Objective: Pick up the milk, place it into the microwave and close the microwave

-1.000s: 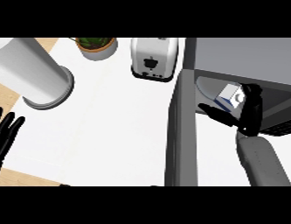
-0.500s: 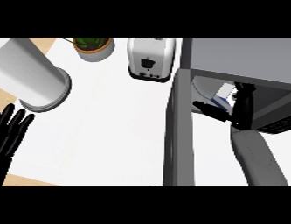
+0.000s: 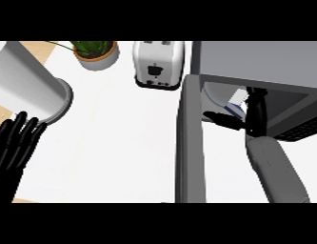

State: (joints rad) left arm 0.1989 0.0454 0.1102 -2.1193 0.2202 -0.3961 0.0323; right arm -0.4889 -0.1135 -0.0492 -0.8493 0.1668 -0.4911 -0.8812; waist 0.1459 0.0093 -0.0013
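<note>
A: Where is the right hand [image 3: 249, 114]?

B: It reaches into the open front of the microwave [image 3: 273, 64], at the end of the grey forearm that comes up from the lower edge. The black fingers point up and into the cavity, and the thumb sticks out to the left at the front edge of the oven.

A: Is it holding anything?

B: The milk [image 3: 238, 101] shows as a small white carton with a bit of blue at its lower edge, just left of the fingers and touching them, inside the microwave. Most of it is hidden by the hand. I cannot tell whether the fingers curl round it or merely lie against it.

A: And the microwave door [image 3: 190, 143]?

B: Swung wide open. It runs as a long grey slab from the oven's left front corner down toward the lower edge, just left of the forearm.

A: What about the other side?

B: The left hand [image 3: 6, 150] rests at the left edge, fingers straight and spread, pointing up, holding nothing. It lies over the edge of the white counter [image 3: 119, 143], just below a tall white cylinder [image 3: 16, 78] that stands on a round base.

A: Anything else up top?

B: A white toaster [image 3: 159, 64] stands just left of the microwave, and a potted plant [image 3: 94, 52] sits to the left of the toaster, between it and the cylinder
</note>
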